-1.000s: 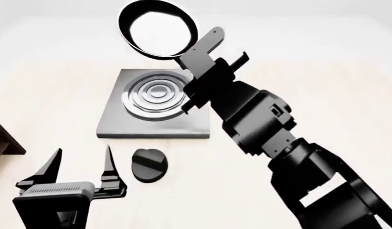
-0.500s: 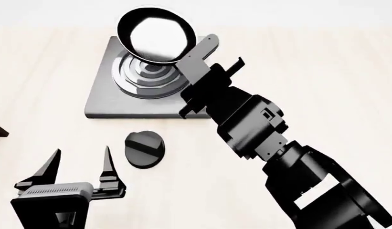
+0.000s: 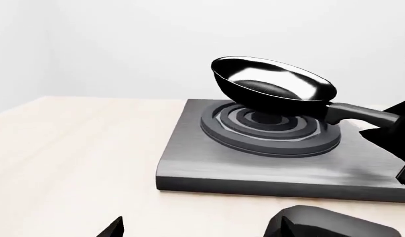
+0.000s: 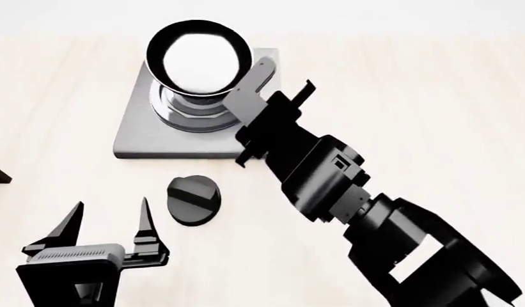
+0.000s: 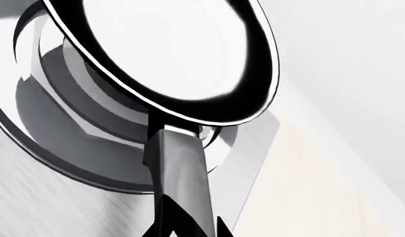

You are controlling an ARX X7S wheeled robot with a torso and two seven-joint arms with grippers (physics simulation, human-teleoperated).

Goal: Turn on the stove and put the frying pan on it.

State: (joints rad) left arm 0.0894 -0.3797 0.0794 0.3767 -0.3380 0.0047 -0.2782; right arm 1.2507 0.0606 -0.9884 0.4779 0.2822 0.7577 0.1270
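Left wrist view: frying pan hangs tilted above the burner rings of the stove, far edge raised, apparently clear of them. Handle runs right toward the right arm. Risk: released at this tilt, the pan could land on its rim and rock or slide off-centre. Left jaws barely in frame here; state not readable.

Head view: pan sits over the rings, on the far left of the worktop. Right gripper, arm stretched forward and left, holds the handle. Left gripper hovers near-left, jaws wide, empty. Knob lies near the stove's front edge, apart from it; whether it is turned, cannot tell.

Right wrist view: jaws clamped on the handle, pan bowl over the rings. Risk: the one-sided hold lets the pan twist.
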